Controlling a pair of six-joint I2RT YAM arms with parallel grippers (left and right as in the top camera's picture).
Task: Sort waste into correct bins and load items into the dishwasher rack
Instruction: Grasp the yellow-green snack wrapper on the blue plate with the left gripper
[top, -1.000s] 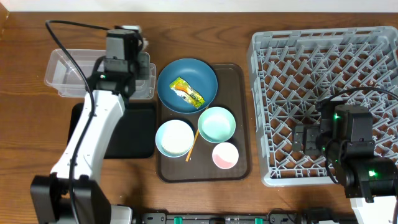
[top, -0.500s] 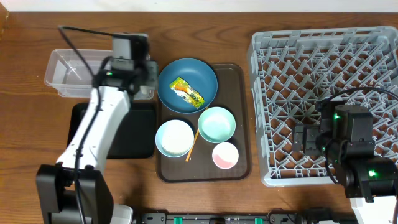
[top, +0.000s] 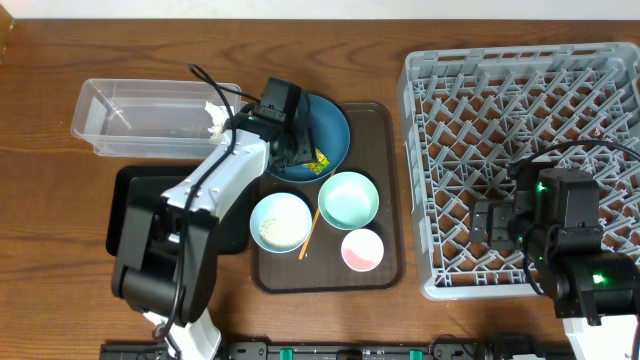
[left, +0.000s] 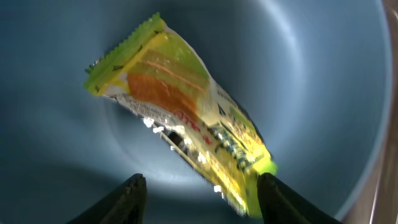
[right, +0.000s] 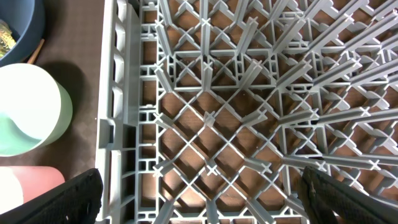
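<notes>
The yellow-green wrapper (left: 186, 118) lies slantwise in the well of the dark-blue plate (left: 323, 74). The left fingers (left: 127, 199) hang just above the plate, spread wide, one on either side of the wrapper's lower part. Well right of the plate, the right fingers (right: 68, 199) are spread wide over the grey dishwasher rack (right: 249, 112); the clear tub (top: 150, 115) sits just left of the plate

Even light, glare on wrapper (left: 186, 124), blurry close-up
</notes>
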